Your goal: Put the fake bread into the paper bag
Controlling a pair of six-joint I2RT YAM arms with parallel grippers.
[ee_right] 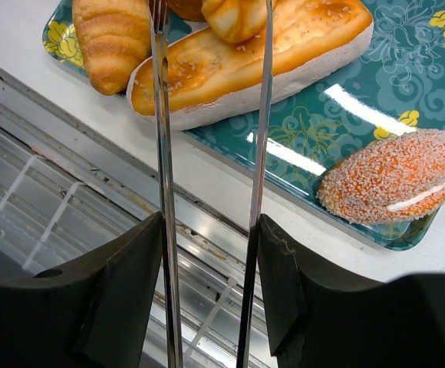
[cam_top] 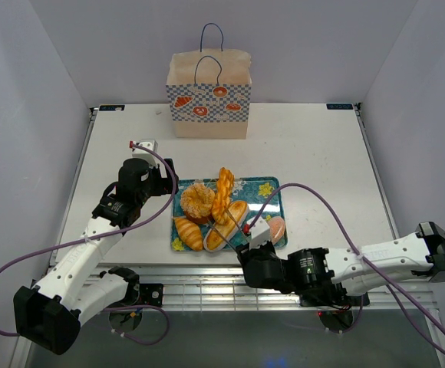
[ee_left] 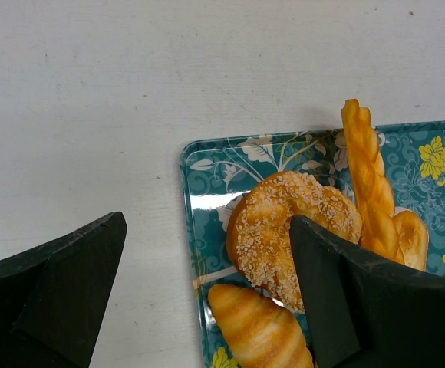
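Note:
The fake bread lies on a teal floral tray (cam_top: 272,188): a sesame ring bun (ee_left: 284,222), a twisted loaf (ee_left: 368,176), a croissant (ee_left: 257,330), a baguette (ee_right: 268,54) and a pink-topped bun (ee_right: 395,184). My left gripper (ee_left: 207,230) hangs open by the tray's left edge, with both fingers over the table. My right gripper (ee_right: 209,230), at the tray's near edge, is half open around metal tongs (ee_right: 161,138). The tongs' arms reach over the baguette and flank a bread end (ee_right: 234,17). The paper bag (cam_top: 209,96) stands upright at the table's far edge.
A metal rail (ee_right: 69,192) runs along the table's near edge, below the tongs. The white table (cam_top: 314,146) lies between tray and bag. Purple cables (cam_top: 326,211) loop from both arms.

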